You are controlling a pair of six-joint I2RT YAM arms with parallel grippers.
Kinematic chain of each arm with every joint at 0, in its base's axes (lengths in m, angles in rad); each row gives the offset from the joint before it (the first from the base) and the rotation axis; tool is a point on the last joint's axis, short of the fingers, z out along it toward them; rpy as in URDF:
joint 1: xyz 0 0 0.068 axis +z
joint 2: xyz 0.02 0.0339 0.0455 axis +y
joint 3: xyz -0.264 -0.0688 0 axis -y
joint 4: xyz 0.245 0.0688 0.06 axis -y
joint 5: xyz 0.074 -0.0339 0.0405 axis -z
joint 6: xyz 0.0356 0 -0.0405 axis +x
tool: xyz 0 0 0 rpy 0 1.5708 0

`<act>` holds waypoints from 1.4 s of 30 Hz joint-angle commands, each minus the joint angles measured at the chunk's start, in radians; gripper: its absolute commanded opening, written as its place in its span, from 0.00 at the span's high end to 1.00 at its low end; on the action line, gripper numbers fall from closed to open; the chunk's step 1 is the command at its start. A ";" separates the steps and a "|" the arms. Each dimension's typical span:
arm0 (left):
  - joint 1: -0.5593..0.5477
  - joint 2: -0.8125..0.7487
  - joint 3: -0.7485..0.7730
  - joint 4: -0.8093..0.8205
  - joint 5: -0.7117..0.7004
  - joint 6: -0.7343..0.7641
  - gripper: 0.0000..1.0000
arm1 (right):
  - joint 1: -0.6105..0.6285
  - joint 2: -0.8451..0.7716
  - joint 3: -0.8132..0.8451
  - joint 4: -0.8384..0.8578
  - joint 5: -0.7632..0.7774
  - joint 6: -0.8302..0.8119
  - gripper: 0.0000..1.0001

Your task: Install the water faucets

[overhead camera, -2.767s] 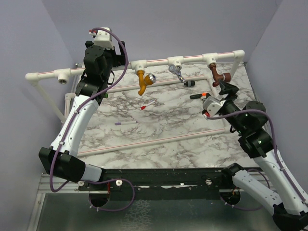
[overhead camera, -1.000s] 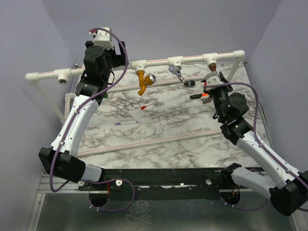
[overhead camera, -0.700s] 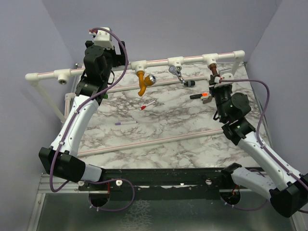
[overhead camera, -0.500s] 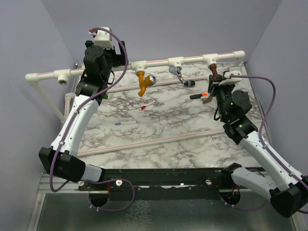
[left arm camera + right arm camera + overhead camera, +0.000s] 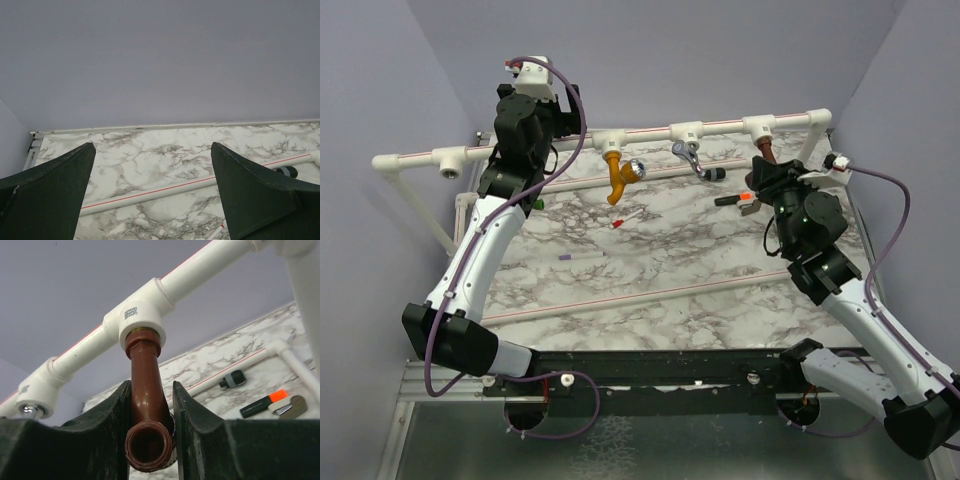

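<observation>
Brown plastic fills the right wrist view: the dark brown faucet (image 5: 146, 405) hangs below a tee socket (image 5: 142, 315) of the white pipe (image 5: 200, 265), its upper end set in the socket's mouth and its round open end facing the camera; the right gripper (image 5: 151, 387) is clamped on the faucet's body, a finger pressed to either side. From above, this grip sits at the rightmost socket of the pipe, at the far right of the marble table (image 5: 650, 260); only the top of the faucet shows there, above the gripper.

Along the same pipe, the mustard-orange faucet (image 5: 618, 175) hangs from a middle socket with its chrome knob to the right; the silver-grey faucet (image 5: 688, 155) hangs from the next socket toward the right arm. A black-and-orange marker (image 5: 262, 404) lies on the marble beyond the brown faucet, apart from it.

The left gripper (image 5: 151, 150) is raised near the left part of the pipe; its jaws stand wide apart with nothing between them, looking at the back wall and the marble.
</observation>
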 commanded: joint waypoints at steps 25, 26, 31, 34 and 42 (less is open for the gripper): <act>0.005 0.049 -0.044 -0.151 0.010 -0.016 0.01 | 0.001 -0.072 0.094 -0.139 0.020 1.051 0.99; 0.005 0.049 -0.044 -0.150 0.010 -0.016 0.01 | 0.001 -0.070 0.108 -0.153 0.011 1.050 0.99; 0.005 0.050 -0.045 -0.151 0.008 -0.015 0.01 | 0.002 -0.084 0.113 -0.173 0.018 1.041 0.97; 0.005 0.050 -0.045 -0.151 0.007 -0.015 0.01 | 0.002 -0.098 0.109 -0.218 0.036 1.010 0.88; 0.005 0.052 -0.044 -0.151 0.007 -0.014 0.01 | 0.002 -0.150 0.114 -0.290 0.076 0.936 0.42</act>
